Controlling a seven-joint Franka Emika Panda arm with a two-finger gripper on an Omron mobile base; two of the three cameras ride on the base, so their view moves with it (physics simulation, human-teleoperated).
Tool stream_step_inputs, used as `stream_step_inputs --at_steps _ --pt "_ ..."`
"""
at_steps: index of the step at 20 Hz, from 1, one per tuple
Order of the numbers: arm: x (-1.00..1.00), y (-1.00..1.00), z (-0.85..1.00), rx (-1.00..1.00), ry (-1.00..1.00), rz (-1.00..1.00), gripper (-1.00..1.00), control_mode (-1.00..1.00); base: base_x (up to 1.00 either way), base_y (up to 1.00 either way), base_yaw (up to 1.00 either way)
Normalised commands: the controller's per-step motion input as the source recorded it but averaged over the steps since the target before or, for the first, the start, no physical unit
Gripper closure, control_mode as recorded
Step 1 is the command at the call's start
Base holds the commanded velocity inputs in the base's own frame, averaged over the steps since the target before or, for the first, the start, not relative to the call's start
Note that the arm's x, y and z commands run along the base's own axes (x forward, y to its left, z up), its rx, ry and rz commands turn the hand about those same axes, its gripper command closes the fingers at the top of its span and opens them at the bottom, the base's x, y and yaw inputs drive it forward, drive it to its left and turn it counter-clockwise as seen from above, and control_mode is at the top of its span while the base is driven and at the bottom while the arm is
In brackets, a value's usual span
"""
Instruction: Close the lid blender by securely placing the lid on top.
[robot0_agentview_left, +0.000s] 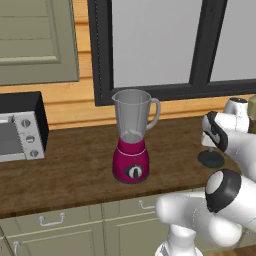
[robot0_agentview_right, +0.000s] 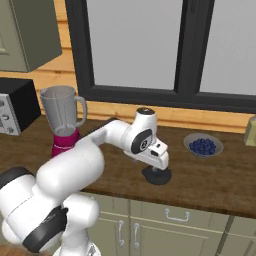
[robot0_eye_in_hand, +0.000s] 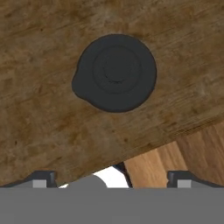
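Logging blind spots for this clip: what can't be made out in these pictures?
- Lid, right base view: the hand covers its top.
- Lid, left base view: the hand hides its back edge.
- Toaster oven, left base view: cut off at the frame's left edge.
- Blender dial marks: too small.

Base cameras look forward-down from behind-left and behind-right, sharing the countertop (robot0_agentview_left: 75, 170) front edge; hand camera close, straight down on lid (robot0_eye_in_hand: 114, 72).
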Motion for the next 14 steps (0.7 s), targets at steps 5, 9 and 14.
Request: stream_step_inputs --at_steps 5,9,14 --pt "0.44 -0.32 -0.27 0.03 0.0 0.0 -1.0 -1.0 0.0 0.0 0.0" --pt "0.26 -0.22 -0.27 0.01 0.0 0.0 -1.0 -1.0 0.0 0.0 0.0" --pt "0.22 -0.02 -0.28 0.0 0.0 0.02 -1.0 -1.0 0.0 0.0 0.0"
